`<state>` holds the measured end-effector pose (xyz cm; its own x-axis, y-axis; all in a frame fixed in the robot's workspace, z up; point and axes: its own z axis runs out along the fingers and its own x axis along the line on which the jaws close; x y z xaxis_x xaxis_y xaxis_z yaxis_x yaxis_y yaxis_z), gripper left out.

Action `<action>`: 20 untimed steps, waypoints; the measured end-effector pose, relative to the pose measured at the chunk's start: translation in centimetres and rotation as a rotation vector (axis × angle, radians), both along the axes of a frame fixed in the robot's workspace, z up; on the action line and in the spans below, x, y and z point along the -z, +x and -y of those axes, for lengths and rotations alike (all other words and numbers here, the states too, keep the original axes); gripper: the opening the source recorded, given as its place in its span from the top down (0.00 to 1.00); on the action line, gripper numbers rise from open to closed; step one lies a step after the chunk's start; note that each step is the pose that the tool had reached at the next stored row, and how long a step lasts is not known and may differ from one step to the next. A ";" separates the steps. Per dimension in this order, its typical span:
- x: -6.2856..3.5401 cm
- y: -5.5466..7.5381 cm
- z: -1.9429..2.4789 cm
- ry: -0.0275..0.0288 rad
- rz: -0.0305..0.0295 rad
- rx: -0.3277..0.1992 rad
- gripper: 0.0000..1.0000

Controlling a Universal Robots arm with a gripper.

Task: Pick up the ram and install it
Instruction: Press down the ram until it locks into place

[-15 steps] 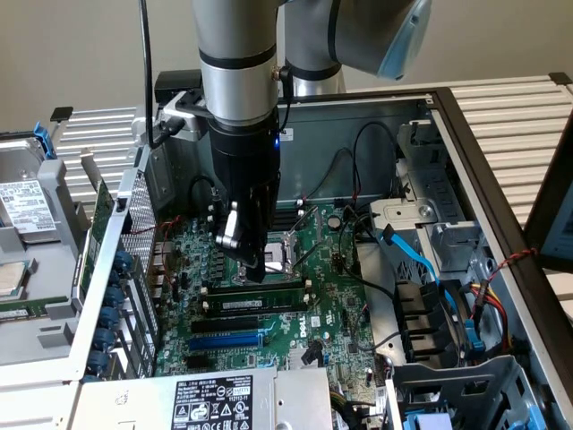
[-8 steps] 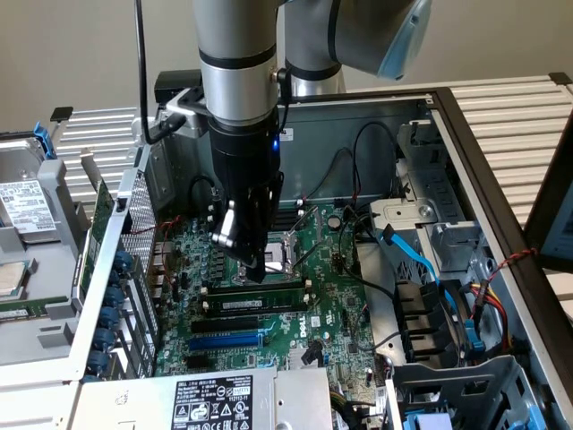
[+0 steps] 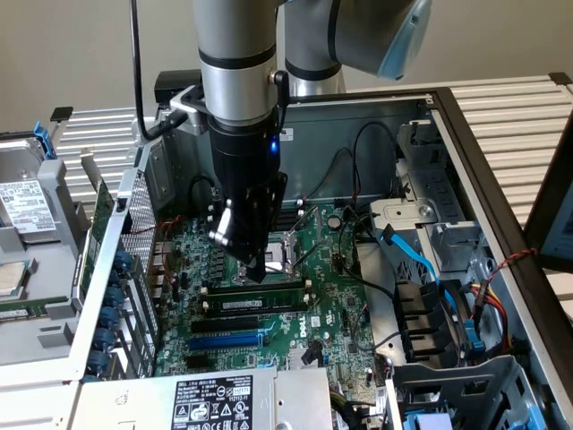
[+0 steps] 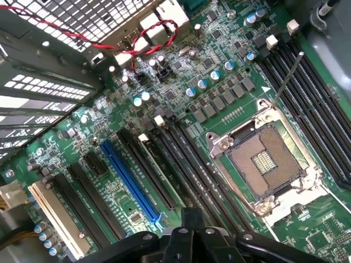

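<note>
Jaws unreadable, gripper (image 3: pixel 253 267) pointing down, just above the ram (image 3: pixel 260 303)

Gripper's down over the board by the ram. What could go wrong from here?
1. The gripper hangs just above the ram, right beside the open CPU socket; a sideways slip could hit its exposed contacts.
2. The socket lever stands raised and might snag the gripper.
3. The ram lies along a memory slot, but its alignment can't be told; pressing down could strain the board.
</note>
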<state>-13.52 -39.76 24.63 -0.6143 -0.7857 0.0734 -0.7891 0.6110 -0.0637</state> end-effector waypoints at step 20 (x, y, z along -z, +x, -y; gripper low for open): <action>0.02 0.0 0.00 0.0105 0.0165 0.242 0.89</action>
<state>-13.52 -39.76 24.62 -0.7860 -0.6158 0.0543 -0.6182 0.7831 -0.0680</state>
